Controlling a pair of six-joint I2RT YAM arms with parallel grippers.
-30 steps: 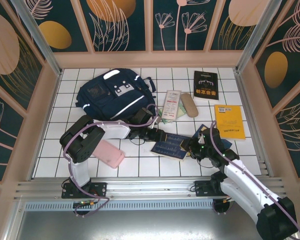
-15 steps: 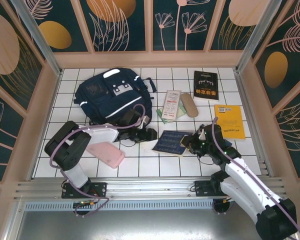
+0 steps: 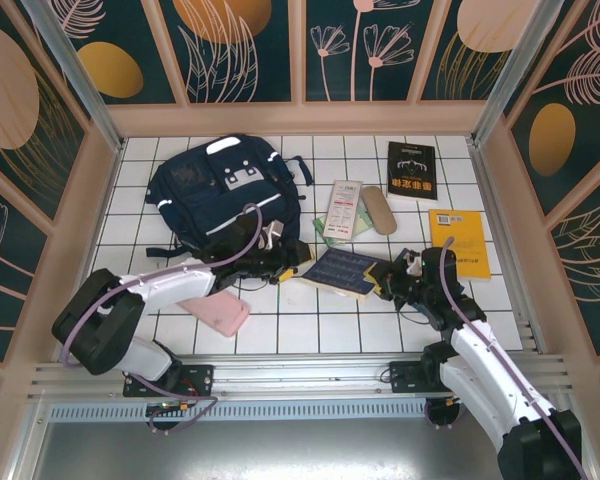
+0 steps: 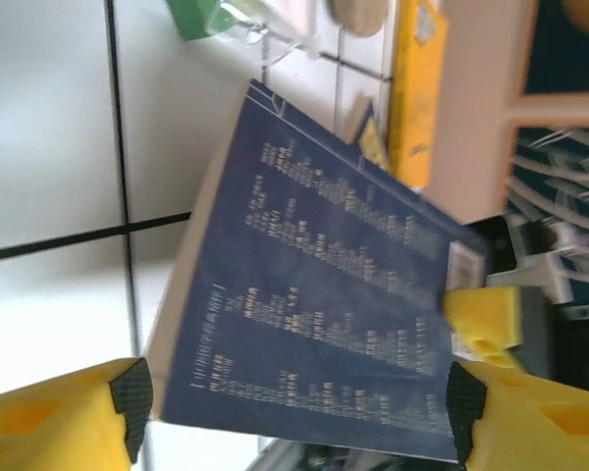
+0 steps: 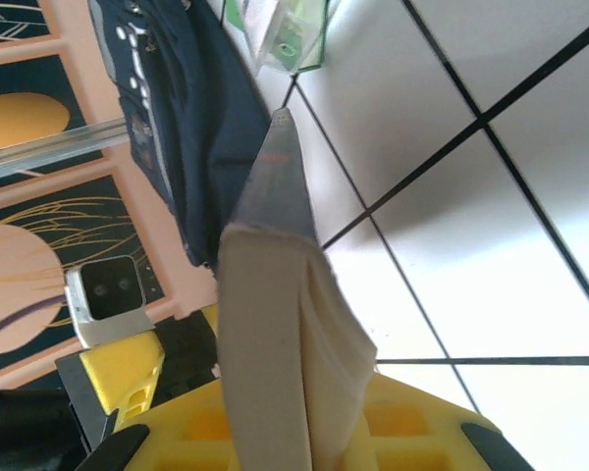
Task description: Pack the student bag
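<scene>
At the upper left of the top view, on the white-tiled tabletop [image 3: 280, 330], the student bag [image 3: 225, 190] lies flat with its white stripes and pale front patches facing up. It is the largest thing there and sits well away from the arm bases. Below it, toward the lower left, a pink pouch [image 3: 215, 310] rests on the tiles, partly under the left arm. That arm stretches rightward across the middle of the frame, just below the bag's lower edge. Its left end effector [image 3: 292, 256] is at the left end of a navy book [image 3: 342, 270]. In the left wrist view this end effector [image 4: 299, 407] has its jaws spread wide open, one black pad in each lower corner, and the near end of the book [image 4: 334, 324] lies between them. Above the book in the top view are a white booklet [image 3: 345, 208] on a green packet [image 3: 325, 232] and, just to the right, a tan oval item [image 3: 380, 212]. The right end effector [image 3: 382, 282] is at the book's right edge. In the right wrist view it [image 5: 304, 446] is clamped on the book [image 5: 270, 226], seen edge-on between the yellow fingers. Further right, a black book [image 3: 411, 170] lies at the upper right. A yellow book [image 3: 458, 243] lies below it, just beside the right arm.
</scene>
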